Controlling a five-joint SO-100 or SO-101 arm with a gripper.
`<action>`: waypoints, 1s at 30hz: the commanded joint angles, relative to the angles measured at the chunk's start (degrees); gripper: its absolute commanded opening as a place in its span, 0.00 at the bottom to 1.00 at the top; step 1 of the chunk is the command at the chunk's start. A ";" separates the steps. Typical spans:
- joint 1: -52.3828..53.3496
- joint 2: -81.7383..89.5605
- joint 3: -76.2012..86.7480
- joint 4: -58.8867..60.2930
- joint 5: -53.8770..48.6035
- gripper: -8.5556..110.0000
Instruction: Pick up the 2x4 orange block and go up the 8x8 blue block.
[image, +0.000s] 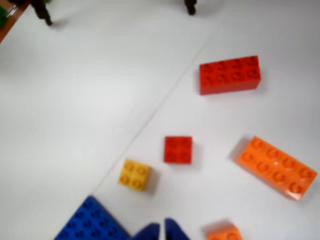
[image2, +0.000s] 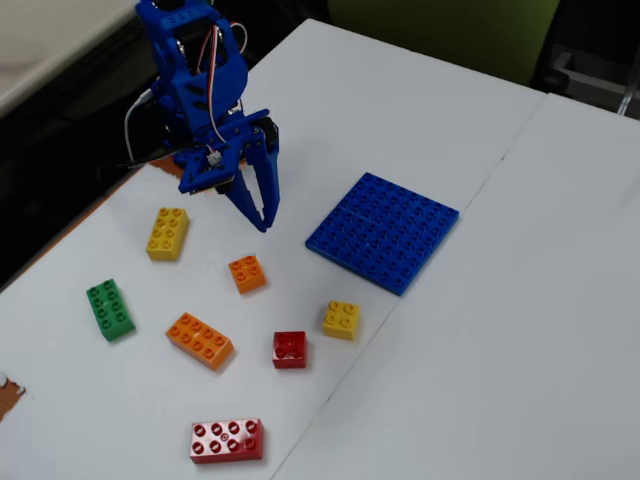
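Red 2x4 brick (image2: 226, 441) sits closest in the fixed view. Blue hand (image2: 265, 222) hangs above the bench (image2: 520, 330) with fingers pressed together, holding nothing. 2x4 orange block (image2: 200, 341) lies between the green brick (image2: 110, 309) and small red brick (image2: 290, 349), well apart from the 8x8 blue block (image2: 383, 231).

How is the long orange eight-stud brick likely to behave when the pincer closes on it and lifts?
The 2x4 orange block looks like rigid moulded plastic, so it probably won't flex. It lies flat and low on the white table, so tipping or rolling seems unlikely. Its smooth side walls may slip or twist if gripped off-centre.
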 joint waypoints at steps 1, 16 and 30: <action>1.85 -3.52 -6.86 1.05 -6.94 0.07; 9.84 -20.30 -28.92 23.12 -49.66 0.08; 21.36 -31.55 -43.59 35.51 -77.52 0.07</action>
